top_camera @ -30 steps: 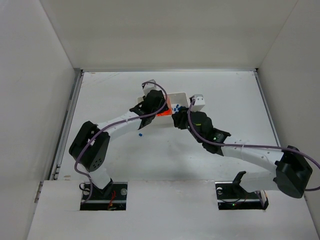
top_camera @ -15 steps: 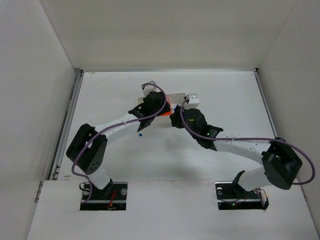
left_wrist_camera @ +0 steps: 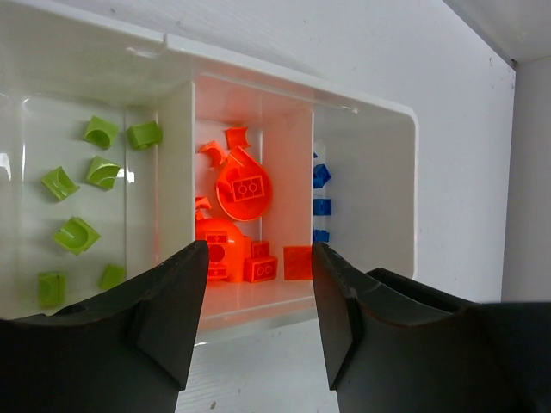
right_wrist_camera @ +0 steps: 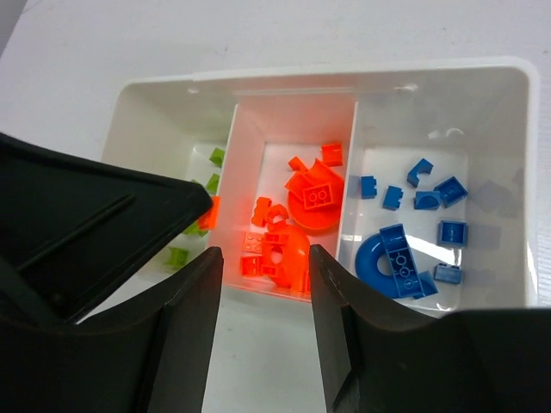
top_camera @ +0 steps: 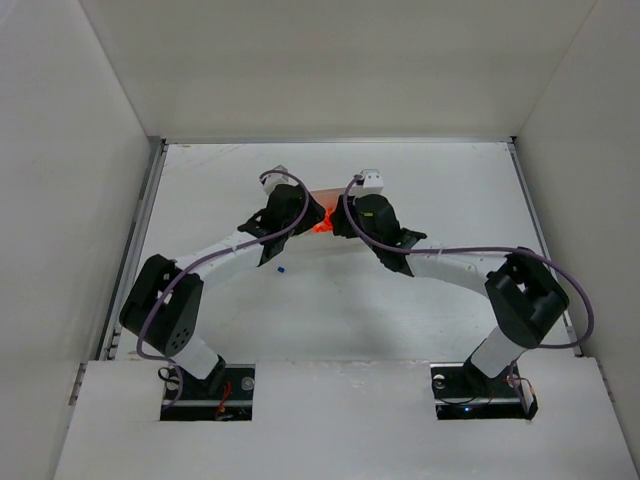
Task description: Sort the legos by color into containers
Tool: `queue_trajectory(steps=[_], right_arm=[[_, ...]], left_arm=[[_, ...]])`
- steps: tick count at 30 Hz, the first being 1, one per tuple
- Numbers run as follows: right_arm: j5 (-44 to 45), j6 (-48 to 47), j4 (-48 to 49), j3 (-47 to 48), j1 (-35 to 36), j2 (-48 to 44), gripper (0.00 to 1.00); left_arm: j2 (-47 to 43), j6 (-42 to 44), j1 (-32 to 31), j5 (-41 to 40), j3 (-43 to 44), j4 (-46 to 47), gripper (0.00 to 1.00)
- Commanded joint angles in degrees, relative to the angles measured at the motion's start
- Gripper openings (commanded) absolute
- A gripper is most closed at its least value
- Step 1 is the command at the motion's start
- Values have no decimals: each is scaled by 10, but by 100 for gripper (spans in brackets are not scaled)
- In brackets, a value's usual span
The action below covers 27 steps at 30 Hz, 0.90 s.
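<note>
While both arms reach from their bases at the near edge of the white table [top_camera: 450, 180], their two black claws meet over one small white rectangular plastic tray [right_wrist_camera: 405, 112] with thin walls and three square compartments side by side. The left gripper [left_wrist_camera: 258, 327] has its jaws partly open just above the tray's near wall, with nothing between them and touching nothing. The right gripper [right_wrist_camera: 263, 335] is likewise partly open and empty, hanging over the tray's near edge in line with the middle compartment. In the right wrist view the left claw's dark body fills the left side and hides most of the left compartment. In that left compartment lie the tiny lime green plastic bricks [left_wrist_camera: 76, 234], several of them curved. The middle one holds the bright orange bricks [left_wrist_camera: 244, 189], among them a round plate with a studded block on it. The right one holds the blue bricks [right_wrist_camera: 392, 258], including a studded arch. One loose blue brick [top_camera: 282, 268] lies on the table beside the left arm, well apart from the tray. Beyond the tray, plain white enclosure walls [top_camera: 330, 60] rise around the table.
</note>
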Motion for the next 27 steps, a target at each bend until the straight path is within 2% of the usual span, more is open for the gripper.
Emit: queue_trajectory(steps=[1, 14, 22, 27], right_arm=[[-18, -15, 28, 31, 2, 1, 51], [-32, -17, 9, 66, -15, 41, 51], [-2, -22, 9, 30, -12, -20, 50], [-20, -30, 2, 29, -12, -37, 50]], left_arm=[[18, -16, 6, 33, 22, 24, 48], [32, -56, 28, 66, 26, 55, 48], [27, -66, 41, 70, 29, 82, 48], [32, -66, 38, 75, 33, 82, 48]])
